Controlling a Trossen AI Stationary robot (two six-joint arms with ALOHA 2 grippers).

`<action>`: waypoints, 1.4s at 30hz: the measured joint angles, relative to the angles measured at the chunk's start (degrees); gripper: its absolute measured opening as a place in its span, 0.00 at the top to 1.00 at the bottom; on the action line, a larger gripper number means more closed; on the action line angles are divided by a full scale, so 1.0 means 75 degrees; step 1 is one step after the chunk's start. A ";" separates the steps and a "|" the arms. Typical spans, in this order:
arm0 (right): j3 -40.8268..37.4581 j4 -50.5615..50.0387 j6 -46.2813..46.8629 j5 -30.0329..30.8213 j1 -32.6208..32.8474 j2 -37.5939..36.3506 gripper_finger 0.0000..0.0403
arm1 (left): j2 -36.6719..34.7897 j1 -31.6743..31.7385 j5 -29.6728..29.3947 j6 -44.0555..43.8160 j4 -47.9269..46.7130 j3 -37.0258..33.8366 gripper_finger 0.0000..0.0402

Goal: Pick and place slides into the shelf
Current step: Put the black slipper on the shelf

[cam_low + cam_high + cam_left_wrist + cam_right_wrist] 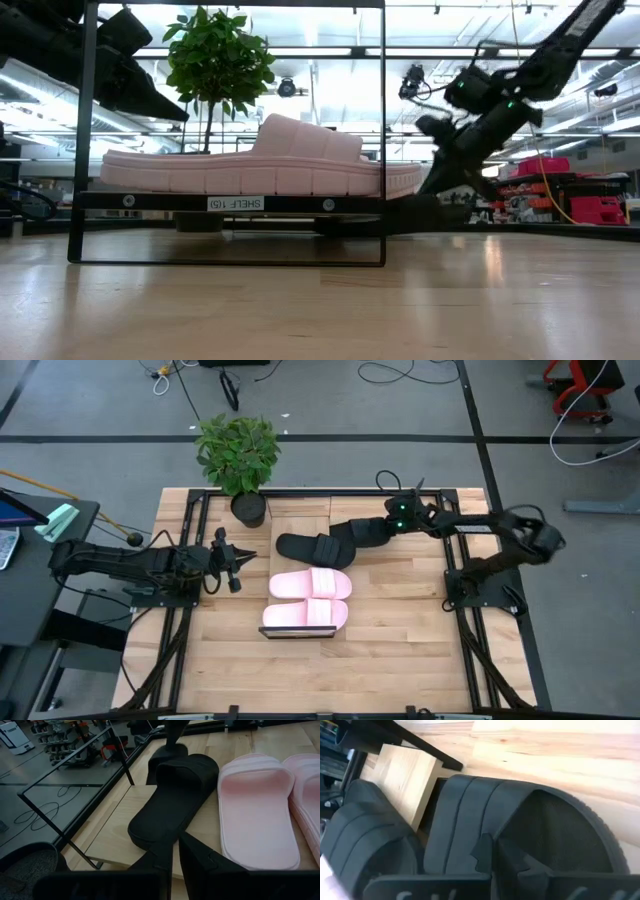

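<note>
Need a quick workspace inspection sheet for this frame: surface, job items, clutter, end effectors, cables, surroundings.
Surface: light plank table, no spills seen.
Job items: two pink slides side by side on the shelf; one black slide lies on it beside them; second black slide at the right end effector, tilted, heel end meeting the first.
Clutter: potted plant at the table's far edge.
End effectors: right end effector shut on the second black slide's strap; left end effector clear of the slides, fingers nearly together, empty.
Cables: loose cables on the floor beyond the table; the arms' black cables run over the table.
Surroundings: lab floor, equipment racks; no people seen.
</note>
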 joint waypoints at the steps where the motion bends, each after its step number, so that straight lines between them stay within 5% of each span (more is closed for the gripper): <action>1: -0.0003 -0.0258 -0.0082 0.0021 -0.0026 -0.0256 0.98 | 0.0001 -0.0002 0.0000 0.0000 0.0000 0.0000 0.91; 18: -0.0009 -0.3747 -0.0324 0.2017 -0.0094 -0.4381 0.98 | 0.0003 -0.0002 0.0000 0.0000 0.0000 0.0000 0.92; 32: -0.0009 -0.3646 0.0423 0.2056 0.1169 -0.5905 0.98 | 0.0001 -0.0002 0.0000 0.0000 0.0000 0.0000 0.92; 42: -0.0009 -0.1667 0.0091 0.2263 0.2565 -0.5763 0.98 | 0.0002 -0.0001 0.0000 -0.0003 0.0000 0.0000 0.94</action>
